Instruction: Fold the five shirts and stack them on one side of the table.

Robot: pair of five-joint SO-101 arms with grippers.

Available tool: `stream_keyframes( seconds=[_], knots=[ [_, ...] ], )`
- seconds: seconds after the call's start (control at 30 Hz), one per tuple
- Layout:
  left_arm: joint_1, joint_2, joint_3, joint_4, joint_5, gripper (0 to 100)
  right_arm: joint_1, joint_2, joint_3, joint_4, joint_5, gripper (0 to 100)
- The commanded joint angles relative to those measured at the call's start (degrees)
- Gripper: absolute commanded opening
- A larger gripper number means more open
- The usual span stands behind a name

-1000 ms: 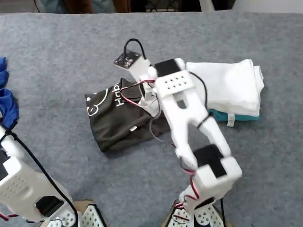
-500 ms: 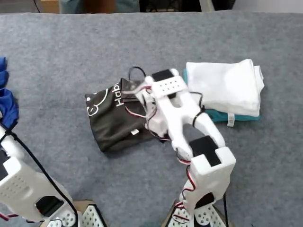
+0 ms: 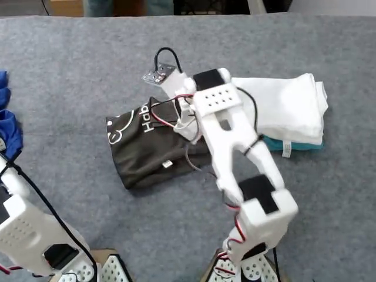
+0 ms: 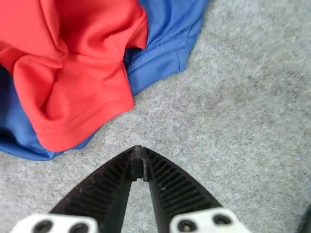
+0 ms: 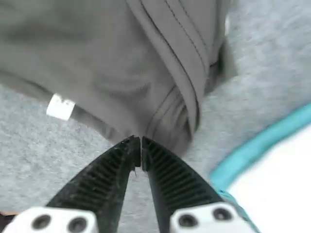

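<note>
On the counter [image 3: 70, 70], the white shirt [image 3: 288, 106] stacked on a teal shirt [image 3: 273, 143] lies beside my right end effector [image 5: 140, 145], its tips together over the edge of the folded dark shirt [image 5: 121, 58]. My left end effector [image 4: 139, 162], tips also together, sits near the heaped red shirt [image 4: 73, 73] and blue shirt [image 4: 165, 43]. My right arm [image 3: 229, 135] has lifted since half a second ago.

The teal shirt [image 3: 305, 145] lies mostly hidden (under the white shirt [image 3: 282, 108]).

Looks like a robotics lab bench to me: grey felt-covered table [image 3: 70, 53], two white printed arms [image 3: 235, 141] sitting at its near edge, bare servo wires [image 3: 235, 220] looping out.
</note>
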Motion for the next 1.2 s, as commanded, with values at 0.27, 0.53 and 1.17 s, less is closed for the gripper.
stream_keyframes(
  seconds=[0.27, 0.53, 1.17],
  knots=[
    [-0.48, -2.55, -0.48, -0.79, -0.35, 3, 2.2, 3.82, 6.99, 4.57, -2.37, 2.1],
    [-0.57, -2.55, 1.54, -4.84, -0.35, 3, 9.14, -1.27, 17.98, -1.14, 3.08, 2.1],
    [-0.22, -2.55, 1.8, -4.4, 0.0, 3, -11.6, 14.81, -18.59, -12.13, -3.08, 2.1]
  ],
)
